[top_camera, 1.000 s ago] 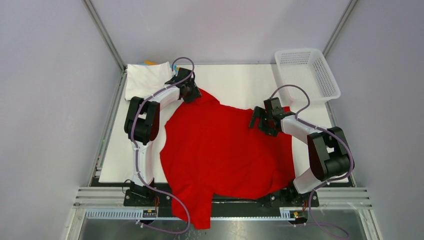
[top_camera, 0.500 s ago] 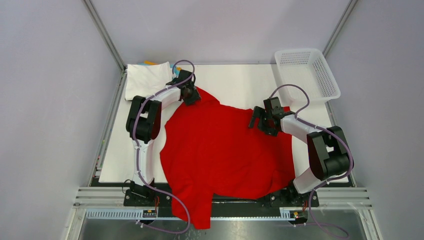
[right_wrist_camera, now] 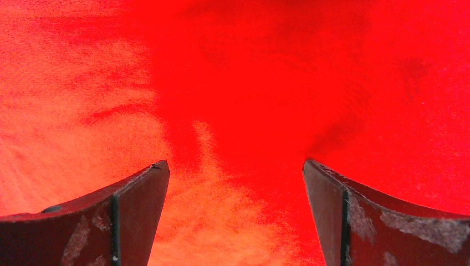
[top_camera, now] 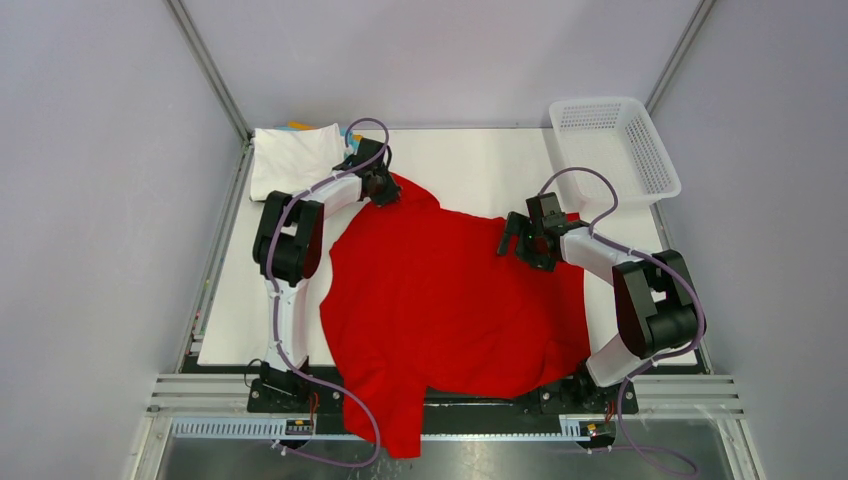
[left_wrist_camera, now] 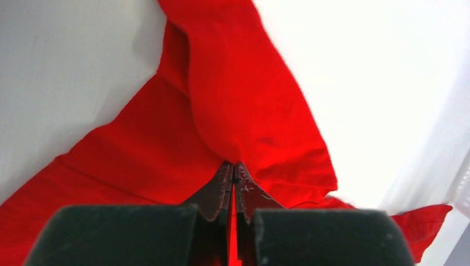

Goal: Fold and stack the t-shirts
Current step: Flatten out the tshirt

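The red t-shirt [top_camera: 440, 300] lies spread over the white table, its lower part hanging over the near edge. My left gripper [top_camera: 383, 190] is shut on the shirt's far left corner; the left wrist view shows the jaws [left_wrist_camera: 233, 169] pinching a fold of red cloth [left_wrist_camera: 244, 100]. My right gripper [top_camera: 520, 243] is open and empty, just above the shirt's far right part; the right wrist view [right_wrist_camera: 235, 166] shows only red cloth [right_wrist_camera: 249, 83] between the spread fingers. A folded white shirt [top_camera: 292, 155] lies at the far left, with orange and cyan edges showing behind it.
A white plastic mesh basket [top_camera: 612, 145] stands at the far right corner. Bare white table [top_camera: 470, 165] shows between the stack and the basket. Metal frame posts rise at both far corners.
My left gripper has shifted slightly and just closed on the shirt corner. My right gripper has barely moved.
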`<move>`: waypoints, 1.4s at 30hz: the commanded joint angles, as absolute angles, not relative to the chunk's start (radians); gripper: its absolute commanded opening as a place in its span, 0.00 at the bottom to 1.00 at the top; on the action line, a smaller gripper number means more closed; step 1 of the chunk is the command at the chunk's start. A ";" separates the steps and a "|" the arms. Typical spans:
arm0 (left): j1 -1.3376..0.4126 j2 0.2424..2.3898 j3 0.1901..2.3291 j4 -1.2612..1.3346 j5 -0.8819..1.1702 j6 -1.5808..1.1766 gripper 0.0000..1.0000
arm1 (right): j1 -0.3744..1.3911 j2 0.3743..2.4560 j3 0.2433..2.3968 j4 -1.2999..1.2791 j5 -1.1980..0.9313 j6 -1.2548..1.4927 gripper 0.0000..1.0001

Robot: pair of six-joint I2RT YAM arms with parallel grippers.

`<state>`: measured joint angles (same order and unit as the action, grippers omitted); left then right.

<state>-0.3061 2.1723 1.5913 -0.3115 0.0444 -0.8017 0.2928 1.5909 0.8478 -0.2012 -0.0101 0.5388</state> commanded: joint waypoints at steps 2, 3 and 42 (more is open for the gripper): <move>-0.305 2.182 1.644 -0.205 0.098 -0.829 0.00 | 0.289 1.611 0.878 -0.226 0.025 0.518 0.99; -0.304 2.187 1.651 -0.190 0.104 -0.832 0.00 | 0.289 1.611 0.879 -0.229 0.025 0.518 1.00; -0.404 1.525 1.092 -0.293 0.094 -0.711 0.99 | 0.290 1.457 0.850 -0.415 0.006 0.531 0.99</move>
<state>-0.3653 1.5948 1.3136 -0.2340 0.1390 -0.7258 0.2916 1.4796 0.8661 -0.3378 0.0444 0.5186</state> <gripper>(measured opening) 0.989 0.993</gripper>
